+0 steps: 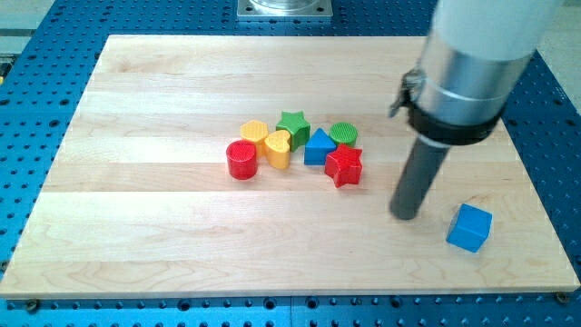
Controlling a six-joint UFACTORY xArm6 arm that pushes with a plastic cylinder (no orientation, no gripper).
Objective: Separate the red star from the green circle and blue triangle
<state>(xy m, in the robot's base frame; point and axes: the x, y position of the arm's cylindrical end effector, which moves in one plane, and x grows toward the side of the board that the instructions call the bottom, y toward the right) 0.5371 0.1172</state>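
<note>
At board centre the red star (344, 166) touches the blue triangle (319, 147); my tip (405, 214), holding nothing, stands right

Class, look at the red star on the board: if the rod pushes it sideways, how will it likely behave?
The red star looks squat and flat-based, so it should slide, not roll or tip. Its points may make it turn under an off-centre push. It appears to touch the blue triangle, which may drag along. My tip stands to its right.
</note>
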